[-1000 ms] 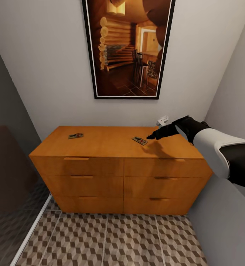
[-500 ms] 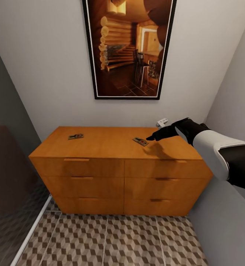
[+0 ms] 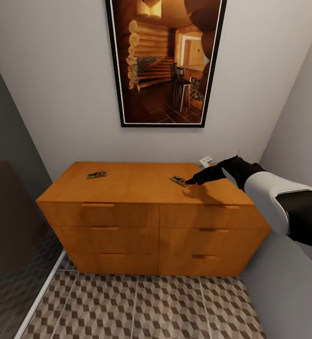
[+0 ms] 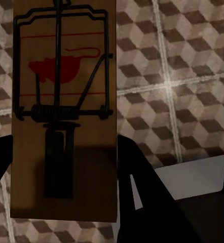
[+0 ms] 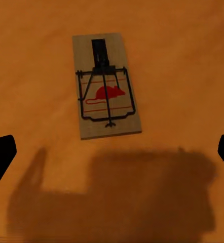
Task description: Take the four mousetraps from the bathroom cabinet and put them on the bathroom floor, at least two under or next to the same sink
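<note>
Soft even light, clear shadows

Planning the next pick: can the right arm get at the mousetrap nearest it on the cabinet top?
Probably yes. The right gripper hovers open right beside that mousetrap, which lies flat on the cabinet with bare wood around it and nothing between.

Right hand (image 3: 192, 181) fingers spread; left hand (image 4: 66, 202) clamped.
</note>
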### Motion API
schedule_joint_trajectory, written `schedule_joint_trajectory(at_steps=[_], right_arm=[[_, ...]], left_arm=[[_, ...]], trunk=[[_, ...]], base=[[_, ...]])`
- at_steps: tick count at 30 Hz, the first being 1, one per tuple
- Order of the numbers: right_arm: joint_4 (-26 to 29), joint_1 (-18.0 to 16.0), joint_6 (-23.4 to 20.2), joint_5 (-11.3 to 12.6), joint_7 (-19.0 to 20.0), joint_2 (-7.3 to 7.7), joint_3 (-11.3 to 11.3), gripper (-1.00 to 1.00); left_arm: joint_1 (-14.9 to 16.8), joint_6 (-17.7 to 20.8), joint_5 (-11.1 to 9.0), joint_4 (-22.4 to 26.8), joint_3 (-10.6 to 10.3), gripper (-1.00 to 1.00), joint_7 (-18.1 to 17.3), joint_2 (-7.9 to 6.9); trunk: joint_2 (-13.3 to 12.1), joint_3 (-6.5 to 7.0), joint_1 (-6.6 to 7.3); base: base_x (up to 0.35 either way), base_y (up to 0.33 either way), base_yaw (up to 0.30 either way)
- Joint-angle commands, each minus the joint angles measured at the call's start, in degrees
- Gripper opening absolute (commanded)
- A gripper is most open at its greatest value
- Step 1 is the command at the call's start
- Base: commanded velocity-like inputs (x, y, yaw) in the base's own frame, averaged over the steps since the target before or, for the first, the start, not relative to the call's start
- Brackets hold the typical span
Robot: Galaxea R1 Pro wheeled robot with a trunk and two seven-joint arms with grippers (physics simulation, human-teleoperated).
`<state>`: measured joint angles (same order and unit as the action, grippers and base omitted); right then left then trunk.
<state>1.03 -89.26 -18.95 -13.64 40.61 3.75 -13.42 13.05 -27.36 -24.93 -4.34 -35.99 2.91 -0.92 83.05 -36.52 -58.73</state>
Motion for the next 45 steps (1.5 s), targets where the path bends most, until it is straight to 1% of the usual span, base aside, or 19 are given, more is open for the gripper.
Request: schedule_joint_trajectory(at_steps=[1,8,14,21,27,37,39,45], right_arm=[[0.1,0.1,-0.2,-0.5,0.3,0.0,0.2,1.0],[0.1,0.5,0.0,-0.4,0.3,-0.05,0.2,1.0],[0.1,0.6,3.5,-0.3,0.9,0.02,0.2,1.0],[0.1,0.6,5.3,-0.2,1.4,0.04,0.3,1.0],[0.1,0.6,5.8,-0.2,1.4,0.11,0.3,1.0],[0.1,2.1,5.9,-0.2,1.4,-0.02,0.2,1.0],[0.1,3.7,5.9,-0.2,1.4,-0.33,0.2,1.0],[0.2,4.2,6.3,-0.2,1.4,-0.47,0.2,1.0]], left_arm=[[0.0,-0.2,0.0,-0.1,-0.5,-1.0,0.3,0.04],[0.1,-0.2,0.0,-0.1,-0.5,-1.0,0.3,0.04],[0.1,-0.2,0.0,-0.1,-0.5,-1.0,0.3,0.04],[0.0,-0.2,0.0,-0.1,-0.5,-1.0,0.3,0.04],[0.0,-0.2,0.0,-0.1,-0.5,-1.0,0.3,0.04],[0.0,-0.2,0.0,-0.1,-0.5,-1.0,0.3,0.04],[0.0,-0.2,0.0,-0.1,-0.5,-1.0,0.3,0.04],[0.0,-0.2,0.0,-0.1,-0.5,-1.0,0.3,0.04]], trunk=[[0.0,-0.05,0.0],[0.0,-0.05,0.0],[0.0,-0.05,0.0],[0.0,-0.05,0.0],[0.0,-0.05,0.0],[0.0,-0.05,0.0],[0.0,-0.05,0.0],[0.0,-0.05,0.0]], base=[[0.0,0.0,0.0],[0.0,0.0,0.0],[0.0,0.0,0.0],[0.0,0.0,0.0],[0.006,0.0,0.0],[0.054,0.0,0.0],[0.006,0.0,0.0],[0.01,0.0,0.0]])
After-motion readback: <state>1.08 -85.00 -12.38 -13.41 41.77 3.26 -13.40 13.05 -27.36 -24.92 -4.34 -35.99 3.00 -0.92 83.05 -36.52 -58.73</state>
